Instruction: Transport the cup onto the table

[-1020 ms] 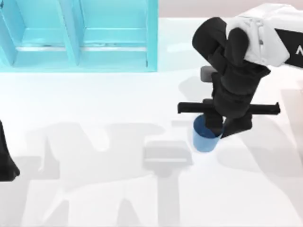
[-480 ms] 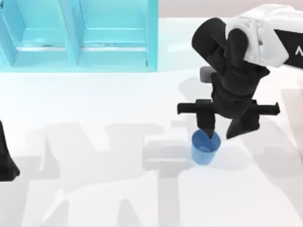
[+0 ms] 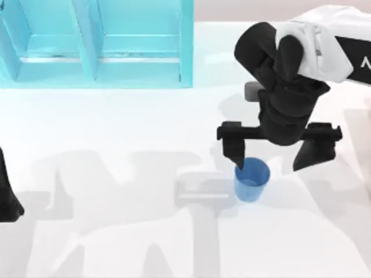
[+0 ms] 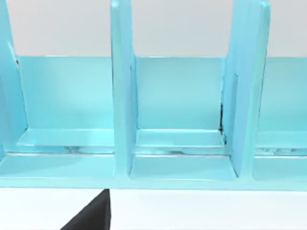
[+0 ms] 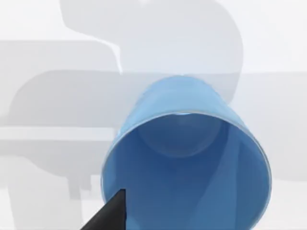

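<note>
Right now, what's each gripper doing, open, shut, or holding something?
Right gripper: open, fingers spread above the cup, which stands upright on the table.
Left gripper: parked at the table's left edge; cannot be told.

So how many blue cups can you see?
1. The cup stands upright on the white table, right of the middle, under the right end effector, whose fingers are spread open. Part of the turquoise shelf is out of frame, so more could be hidden.

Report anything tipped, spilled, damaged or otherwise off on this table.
Nothing stands out. The small translucent blue plastic cup stands upright and empty on the glossy white table, below the right tool, whose fingers are spread open. The left arm sits parked at the table's left edge.
</note>
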Controlling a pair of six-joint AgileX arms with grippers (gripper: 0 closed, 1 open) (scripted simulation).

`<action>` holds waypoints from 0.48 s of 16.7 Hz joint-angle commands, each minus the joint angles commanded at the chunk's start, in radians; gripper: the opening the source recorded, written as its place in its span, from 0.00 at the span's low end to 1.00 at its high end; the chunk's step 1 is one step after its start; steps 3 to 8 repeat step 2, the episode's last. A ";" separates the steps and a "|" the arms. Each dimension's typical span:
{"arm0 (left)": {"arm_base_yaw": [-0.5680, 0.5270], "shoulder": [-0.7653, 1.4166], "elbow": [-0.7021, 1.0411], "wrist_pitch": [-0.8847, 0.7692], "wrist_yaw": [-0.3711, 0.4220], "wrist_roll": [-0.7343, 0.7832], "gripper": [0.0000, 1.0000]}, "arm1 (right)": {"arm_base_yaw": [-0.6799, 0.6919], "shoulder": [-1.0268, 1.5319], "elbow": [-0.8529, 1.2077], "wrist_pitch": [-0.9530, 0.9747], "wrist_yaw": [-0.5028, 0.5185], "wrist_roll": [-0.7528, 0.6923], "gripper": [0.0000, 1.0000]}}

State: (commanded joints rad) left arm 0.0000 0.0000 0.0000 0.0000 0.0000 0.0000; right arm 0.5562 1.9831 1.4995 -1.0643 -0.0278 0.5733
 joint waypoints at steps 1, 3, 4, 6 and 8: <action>0.000 0.000 0.000 0.000 0.000 0.000 1.00 | 0.000 0.000 0.000 0.000 0.000 0.000 1.00; 0.000 0.000 0.000 0.000 0.000 0.000 1.00 | 0.000 0.000 0.000 0.000 0.000 0.000 1.00; 0.000 0.000 0.000 0.000 0.000 0.000 1.00 | 0.000 0.000 0.000 0.000 0.000 0.000 1.00; 0.000 0.000 0.000 0.000 0.000 0.000 1.00 | 0.000 0.000 0.000 0.000 0.000 0.000 1.00; 0.000 0.000 0.000 0.000 0.000 0.000 1.00 | 0.000 0.000 0.000 0.000 0.000 0.000 1.00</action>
